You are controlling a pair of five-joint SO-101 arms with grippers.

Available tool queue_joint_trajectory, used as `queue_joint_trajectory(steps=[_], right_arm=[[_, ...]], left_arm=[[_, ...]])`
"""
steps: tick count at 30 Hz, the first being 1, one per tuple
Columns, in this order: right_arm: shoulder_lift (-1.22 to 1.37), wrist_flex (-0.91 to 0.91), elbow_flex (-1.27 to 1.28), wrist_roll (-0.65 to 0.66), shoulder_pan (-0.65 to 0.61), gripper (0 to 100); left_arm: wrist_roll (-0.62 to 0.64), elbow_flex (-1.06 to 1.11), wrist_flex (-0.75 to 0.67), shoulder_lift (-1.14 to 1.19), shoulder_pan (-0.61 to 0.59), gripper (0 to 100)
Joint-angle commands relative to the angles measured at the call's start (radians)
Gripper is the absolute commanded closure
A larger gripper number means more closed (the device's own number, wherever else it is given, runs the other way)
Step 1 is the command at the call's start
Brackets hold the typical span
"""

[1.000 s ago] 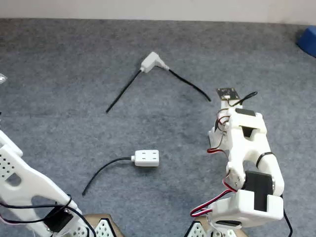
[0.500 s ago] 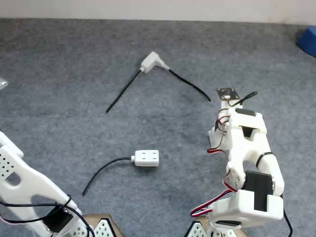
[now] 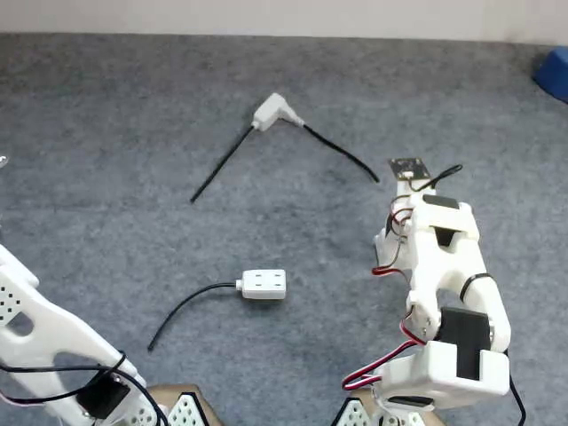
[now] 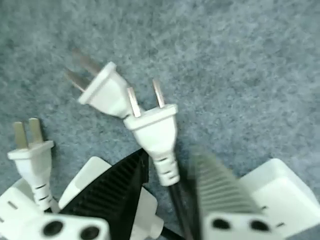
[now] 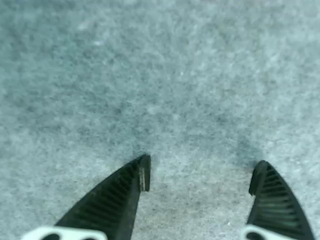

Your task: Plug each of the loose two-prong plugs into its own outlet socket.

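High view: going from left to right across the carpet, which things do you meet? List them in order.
A white arm at the left edge, the outlet socket block, the other white arm, a blue object at the right edge.

The worktop [image 3: 133, 106] is grey and short-piled like carpet all over. A pale, plain strip [image 3: 284, 18] runs along its far edge. A blue thing [image 3: 554, 75] pokes in at one far corner. The light is even and shadows are faint.
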Motion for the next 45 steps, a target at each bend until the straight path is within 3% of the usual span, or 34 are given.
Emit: queue_joint_trajectory(steps=[1,6,11,17,22,28,32,35,45], right_arm=[[-0.022,-0.012,-0.002,0.012,-0.007,68.4],[-0.022,-0.012,-0.002,0.012,-0.007,68.4],[-0.022,-0.012,-0.002,0.012,-0.008,68.4],[-0.022,-0.012,-0.002,0.012,-0.008,68.4],[-0.022,-0.01,-0.004,0.012,0.001,68.4],[-0.03,0.085,-0.059,0.032,0.05,68.4],[-0.028,0.165,-0.131,0.049,0.148,68.4],[-0.027,0.173,-0.145,0.054,0.291,68.4],[-0.031,0.163,-0.147,0.178,0.71,68.4]], left_arm=[[-0.078,-0.028,-0.008,-0.016,0.012,93],[-0.002,-0.074,0.008,-0.015,0.045,93],[0.02,-0.213,0.186,-0.016,0.124,93],[0.242,-0.268,0.206,-0.039,0.259,93],[0.374,0.041,0.207,-0.206,0.44,93],[0.611,0.503,0.204,-0.613,0.812,93],[0.709,0.711,0.199,-0.805,1.138,93],[0.784,0.745,0.199,-0.822,1.323,92],[0.832,0.694,0.107,-0.575,1.607,92]])
